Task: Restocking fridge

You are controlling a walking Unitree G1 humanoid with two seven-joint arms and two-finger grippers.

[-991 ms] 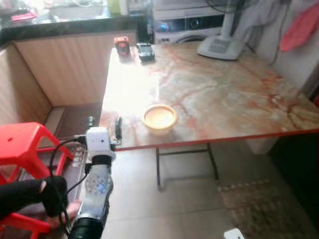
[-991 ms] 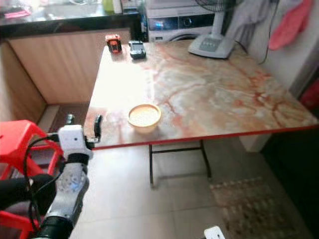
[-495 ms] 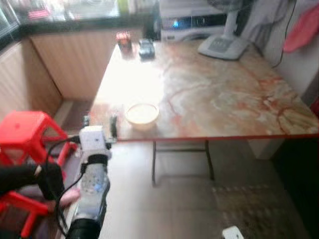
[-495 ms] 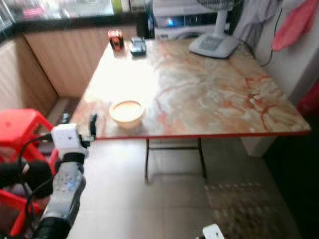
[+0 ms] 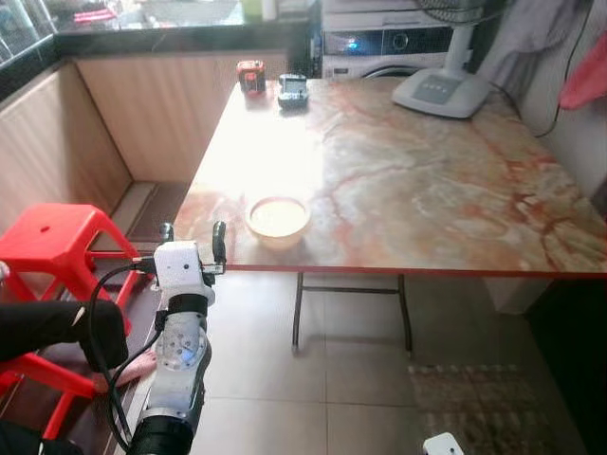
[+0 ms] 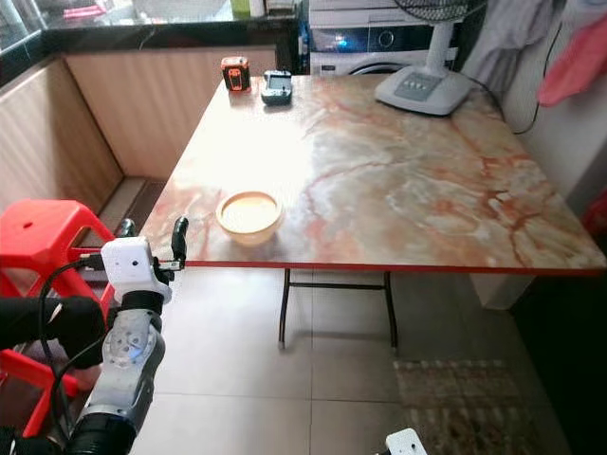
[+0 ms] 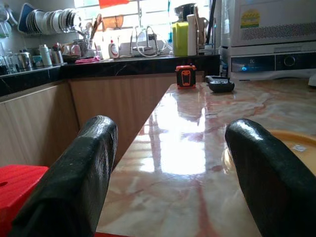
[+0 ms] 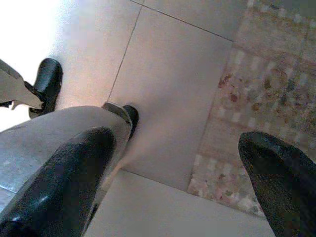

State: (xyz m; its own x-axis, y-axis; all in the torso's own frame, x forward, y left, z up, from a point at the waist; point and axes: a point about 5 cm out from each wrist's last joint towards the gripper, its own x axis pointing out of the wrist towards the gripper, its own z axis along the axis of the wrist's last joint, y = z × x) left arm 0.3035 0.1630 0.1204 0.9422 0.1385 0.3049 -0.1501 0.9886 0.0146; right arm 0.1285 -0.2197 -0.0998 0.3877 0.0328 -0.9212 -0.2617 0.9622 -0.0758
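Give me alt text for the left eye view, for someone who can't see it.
The robot's left gripper, open and empty, is raised by the near edge of a marble-patterned table, beside a yellow bowl. A red stool stands on the left; a fan base sits at the far end.

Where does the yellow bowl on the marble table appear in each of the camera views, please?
Left eye view: bowl near the table's front edge, just past the left pincer.
Right eye view: same spot, front-left of the table.
Left wrist view: its rim beyond one finger.
Right wrist view: floor and rug here.
Shared landmark: the orange-black box at the far edge.
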